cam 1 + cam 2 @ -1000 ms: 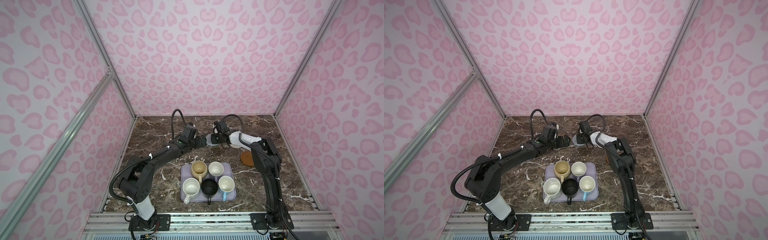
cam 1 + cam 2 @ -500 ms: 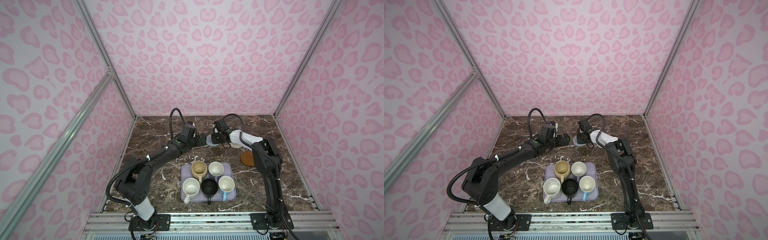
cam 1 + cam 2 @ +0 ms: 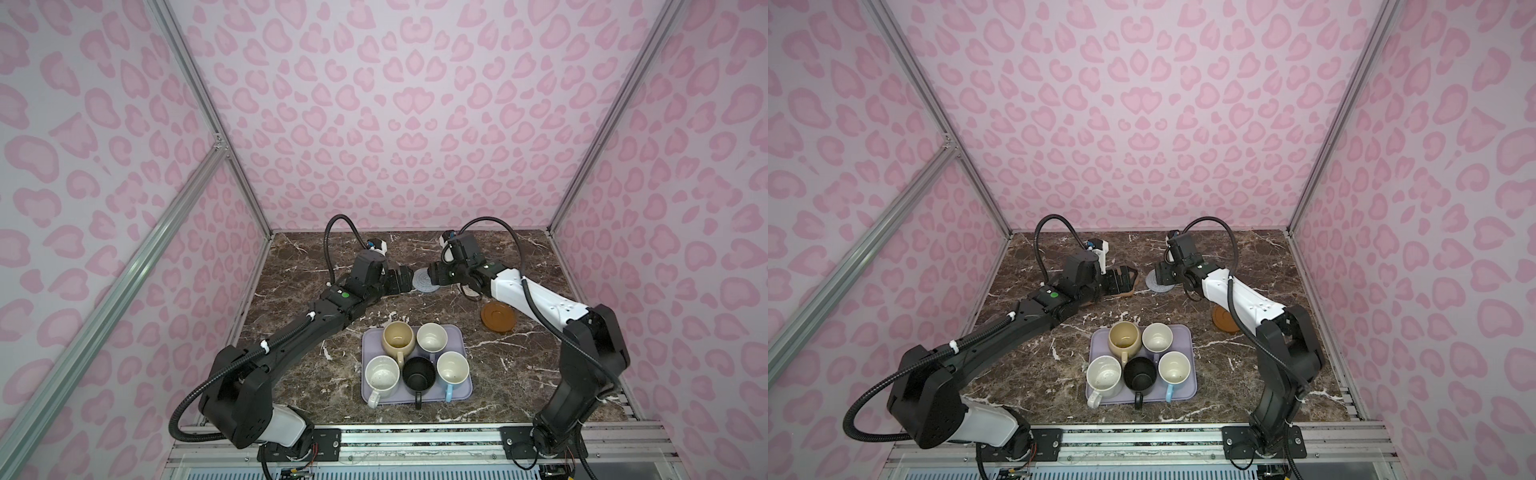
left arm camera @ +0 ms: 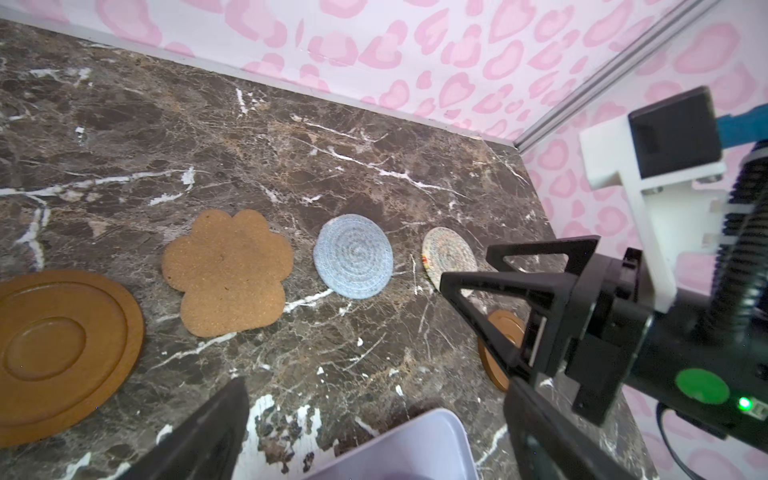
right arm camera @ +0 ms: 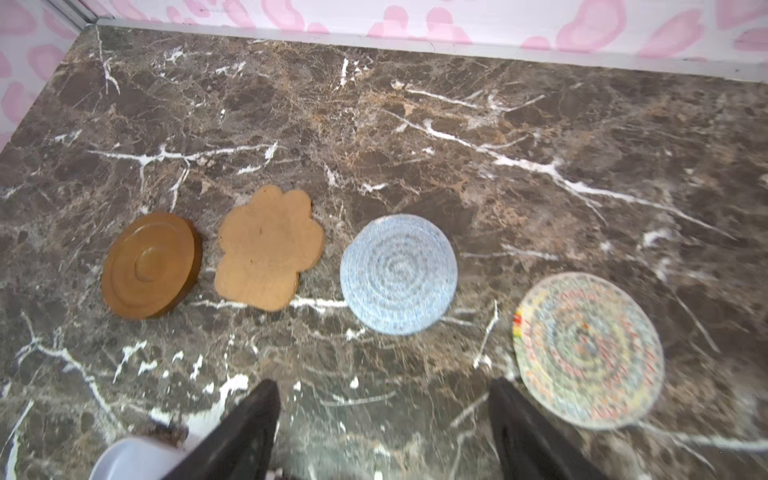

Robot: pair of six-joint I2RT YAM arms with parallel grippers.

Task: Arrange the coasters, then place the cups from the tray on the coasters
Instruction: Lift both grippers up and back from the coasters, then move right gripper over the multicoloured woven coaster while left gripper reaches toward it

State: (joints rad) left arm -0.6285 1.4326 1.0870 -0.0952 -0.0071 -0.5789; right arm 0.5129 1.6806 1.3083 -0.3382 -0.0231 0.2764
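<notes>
**Left gripper** [image 3: 402,279]: jaws spread wide with nothing between them. It sits over the far middle of the bench [image 3: 521,374], above the paw coaster.

**Right gripper** [image 5: 384,386]: jaws spread wide, gripping nothing. It is at the right edge of the blue-grey coaster in both top views; it is above the coaster, not touching it.

**Coasters, five, all flat on the bench.**
- Four lie in a row along the far part, none touching. Left to right they are the brown disc [image 5: 151,266], paw coaster [image 5: 270,249], blue-grey coaster [image 5: 399,274] and beige woven coaster [image 5: 588,351].
- The second brown disc [image 3: 498,316] lies nearer and to the right, apart from the row.

**Cups, five, all upright on the tray.**
- Far pair: yellow-beige cup [image 3: 398,336] on the left, lavender cup [image 3: 432,337] on the right.
- Near three, left to right: white speckled cup [image 3: 382,374], black cup [image 3: 419,376], light blue cup [image 3: 452,370].

**Tray** [image 3: 467,388], one: lavender, at the near middle of the bench.
</notes>
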